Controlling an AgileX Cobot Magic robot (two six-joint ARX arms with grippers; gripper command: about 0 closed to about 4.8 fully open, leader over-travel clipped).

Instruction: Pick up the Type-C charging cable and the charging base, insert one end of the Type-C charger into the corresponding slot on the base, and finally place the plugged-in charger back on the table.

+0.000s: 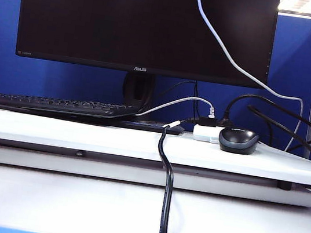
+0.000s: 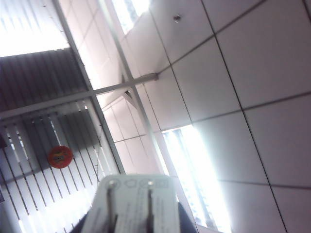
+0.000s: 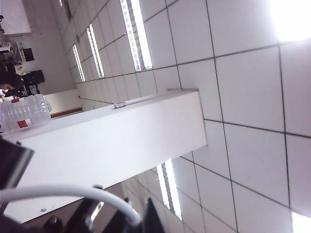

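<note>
1. Ceiling tiles (image 2: 272, 58) and strip lights fill both wrist views, so we judge both pincers are raised and pointing upward. Neither arm shows in the exterior view.
2. Left pincer (image 2: 132, 225): the charging base (image 2: 133, 199) sits right at it. Its two prongs (image 2: 111, 204) face the camera, and dark finger edges flank the block on either side. We read that as clamped on the block.
3. Right pincer (image 3: 82, 218): jaws nearly closed. The Type-C charging cable (image 3: 63, 190) arcs across just in front of the dark fingers. The contact point is hidden, but we judge the cord is pinched there.
4. In the exterior view the same white cord (image 1: 229, 54) drops from above the frame, crosses the monitor (image 1: 100, 14) and trails off behind the tabletop (image 1: 82, 135). So the tail hangs down and away below the right pincer.
5. The slot is not visible, and neither is the plug end. The block's prong face points back toward the left wrist, so the port is probably on the side away from it.
6. Key relation: the plug's long axis has to line up with that port. We cannot tell from these frames how far apart the two pincers are or how they are angled to each other.
7. Step in hand: both parts lifted, insertion not yet done.
</note>
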